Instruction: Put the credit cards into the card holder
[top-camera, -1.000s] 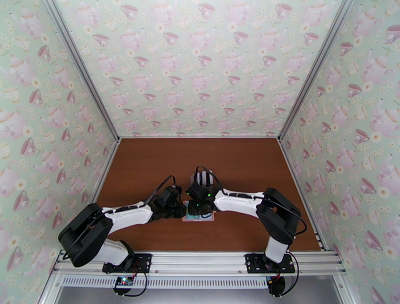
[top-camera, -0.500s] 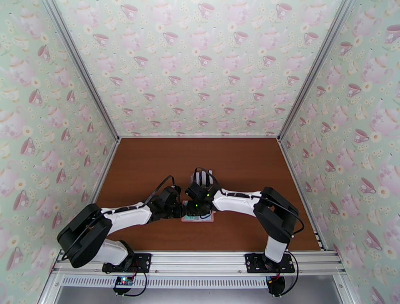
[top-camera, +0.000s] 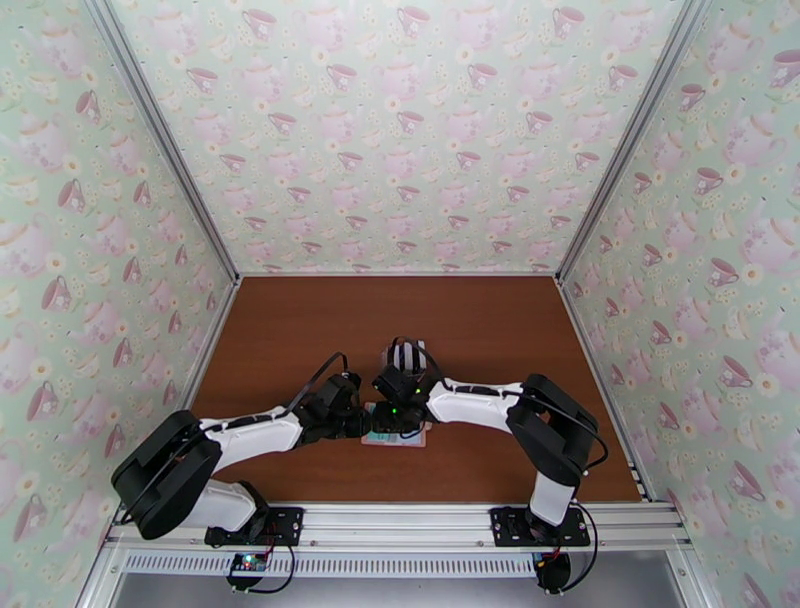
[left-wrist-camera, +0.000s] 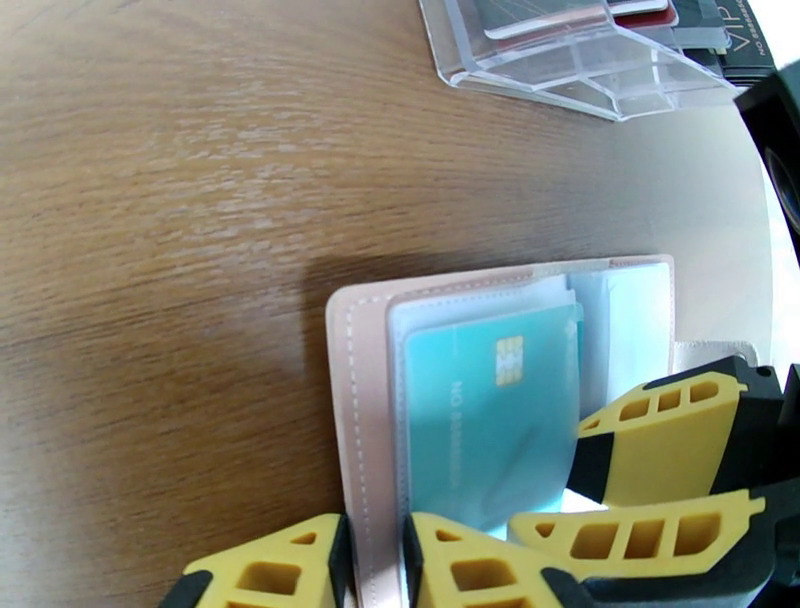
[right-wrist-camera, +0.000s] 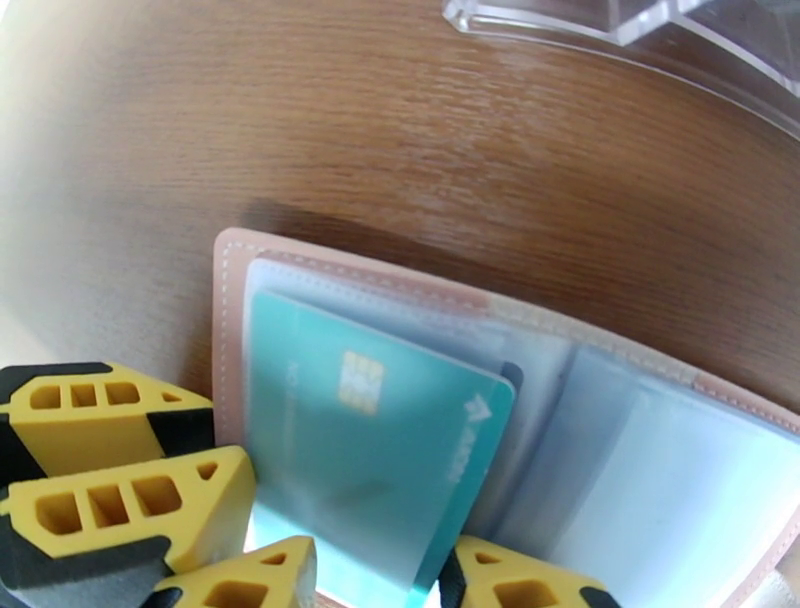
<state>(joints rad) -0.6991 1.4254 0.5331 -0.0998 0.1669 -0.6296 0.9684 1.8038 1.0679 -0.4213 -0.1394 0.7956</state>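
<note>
The card holder (left-wrist-camera: 355, 400) lies open and flat on the tabletop (left-wrist-camera: 180, 200). The left jaws stand narrow, closed on its near left edge — the pink stitched cover fills the slim gap between the two yellow fingertips (left-wrist-camera: 260, 570); the right jaws stand somewhat wider, their fingertips (right-wrist-camera: 250, 578) on either side of the near end of a teal card (right-wrist-camera: 370, 450), though I cannot tell whether they pinch it or merely flank it. That card (gold chip (right-wrist-camera: 361, 382) side up) sits in the holder's left half, its far part seemingly under a cloudy clear pocket, its near end towards the right jaws; in the left wrist view the right fingers (left-wrist-camera: 660, 430) lie just beside the card's right corner; in the right wrist view the left fingers (right-wrist-camera: 100, 410) sit at the holder's left border. The holder's right half shows pale grey-blue pockets (right-wrist-camera: 650, 470). Beyond the holder, a little apart from it, stands a clear rack (left-wrist-camera: 560, 60) with more cards (left-wrist-camera: 650, 12) in its slots. From above, both arms (top-camera: 250, 430) reach inward and meet over the holder (top-camera: 420, 440) near the middle of the tabletop's front — the rack (top-camera: 405, 355) is just behind them.
</note>
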